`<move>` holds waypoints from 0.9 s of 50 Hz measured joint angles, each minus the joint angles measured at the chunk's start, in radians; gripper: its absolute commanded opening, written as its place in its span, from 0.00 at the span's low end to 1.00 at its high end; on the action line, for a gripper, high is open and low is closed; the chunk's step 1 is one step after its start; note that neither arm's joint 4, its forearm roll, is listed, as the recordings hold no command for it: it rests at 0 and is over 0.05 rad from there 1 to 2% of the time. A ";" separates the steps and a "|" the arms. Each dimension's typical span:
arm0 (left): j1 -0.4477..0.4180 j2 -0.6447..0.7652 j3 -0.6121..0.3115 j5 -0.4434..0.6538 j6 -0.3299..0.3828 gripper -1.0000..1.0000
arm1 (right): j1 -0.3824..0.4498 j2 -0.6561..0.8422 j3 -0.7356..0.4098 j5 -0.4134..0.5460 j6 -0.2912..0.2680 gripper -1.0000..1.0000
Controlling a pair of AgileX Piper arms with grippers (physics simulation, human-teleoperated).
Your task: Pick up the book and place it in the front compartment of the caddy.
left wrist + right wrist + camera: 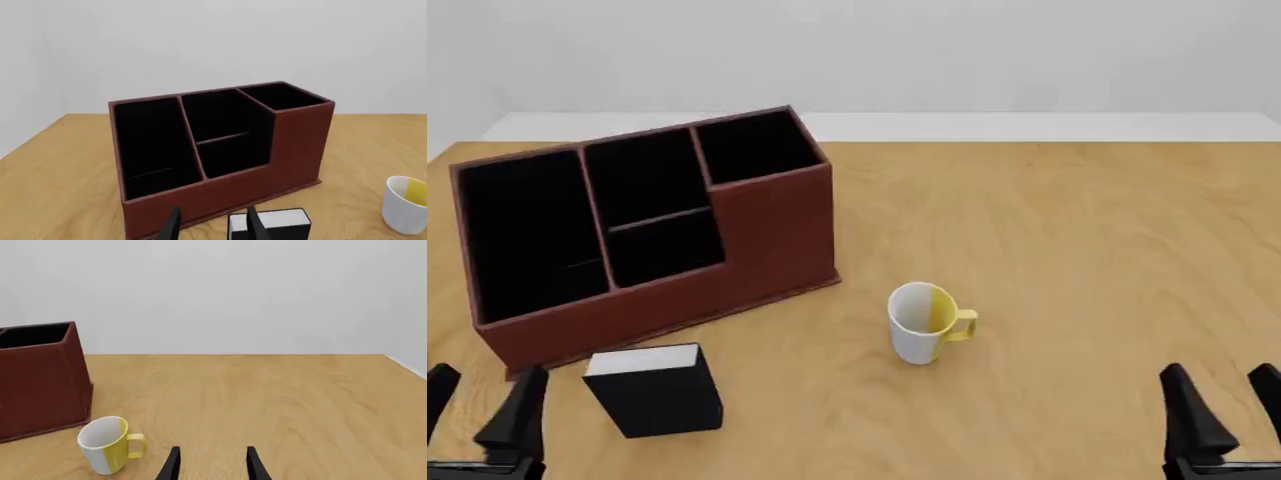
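Nearest to me, my left end effector is hovering at the near left edge of the bench, its fingers standing apart and holding nothing. My right end effector is waiting at the near right, likewise spread and empty, well apart from everything.

Just beyond my left end effector, the book is sitting on the bench, white page edges facing up, black cover toward me. It is resting just in front of the caddy's near wall; I cannot tell whether the two are touching. In my left wrist view the book is showing low, close behind one fingertip.

A little farther right, the white-and-yellow mug is standing upright, apart from book and caddy.

Beyond the book, the caddy is lying angled on the left side of the bench, its black compartments all looking empty.

So I am judging the task as barely begun: the book is not yet grasped, and reaching, gripping, lifting and lowering it into the front compartment are all remaining.
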 measured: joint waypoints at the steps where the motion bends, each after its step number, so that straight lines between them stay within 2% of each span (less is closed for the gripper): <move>1: -0.001 0.002 0.000 -0.001 0.001 1.00 | 0.000 0.001 0.000 0.000 0.000 1.00; 13: -0.019 0.010 -0.006 -0.012 0.028 1.00 | 0.000 0.007 -0.001 -0.006 0.000 1.00; 26: -0.089 0.045 -0.087 0.011 0.098 1.00 | 0.001 0.010 -0.001 -0.008 0.000 1.00; 35: -0.174 0.127 -0.181 0.022 0.141 1.00 | 0.001 0.010 -0.002 -0.008 -0.001 1.00; 45: -0.262 0.258 -0.331 0.082 0.172 1.00 | 0.002 0.013 -0.001 -0.010 -0.001 1.00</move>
